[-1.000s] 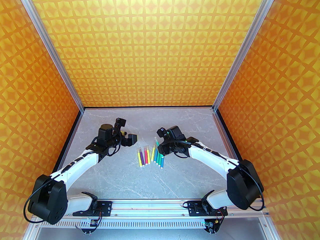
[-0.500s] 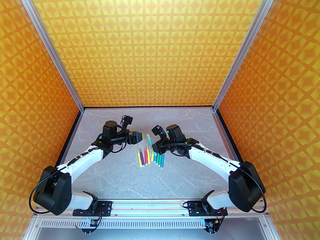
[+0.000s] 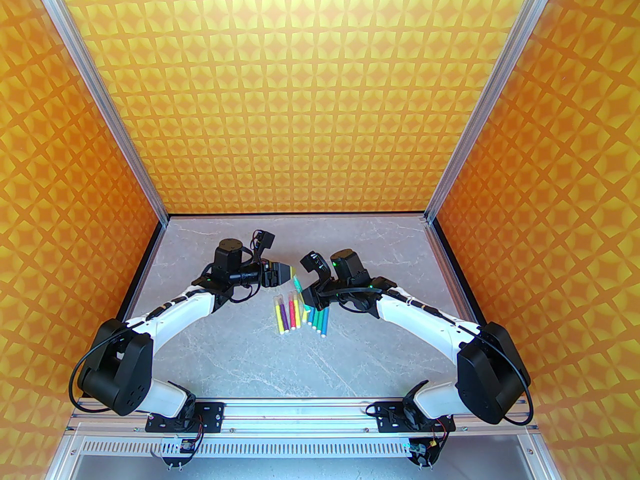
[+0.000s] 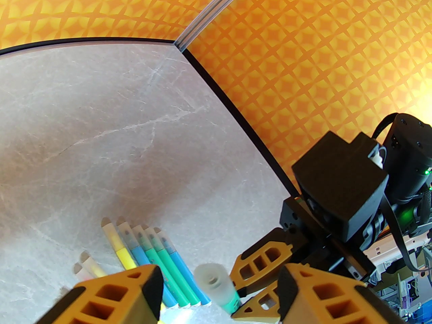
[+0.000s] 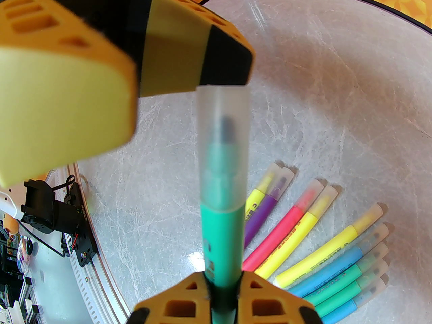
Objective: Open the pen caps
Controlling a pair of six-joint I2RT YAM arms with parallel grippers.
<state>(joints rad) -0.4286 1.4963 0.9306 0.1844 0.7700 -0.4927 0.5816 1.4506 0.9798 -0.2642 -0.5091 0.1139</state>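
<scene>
My right gripper [image 5: 222,294] is shut on the barrel of a green pen [image 5: 222,235] and holds it above the table, cap end toward the left arm. Its clear pen cap [image 5: 222,147] is still on. In the left wrist view the cap's round end [image 4: 212,280] sits between my left gripper's [image 4: 219,290] orange fingers [image 4: 135,292], with a gap on each side, so the jaws are open around it. From above, the left gripper [image 3: 286,273] meets the held pen [image 3: 298,283] just left of the right gripper [image 3: 309,295].
Several capped pens [image 3: 300,313] in yellow, purple, pink, blue and green lie side by side on the grey marble table [image 3: 260,358], right below the two grippers. Orange patterned walls [image 3: 320,93] enclose the back and sides.
The left arm has swung right to the held pen and its jaws have narrowed around the cap. The right gripper has lifted the green pen slightly left toward it.
</scene>
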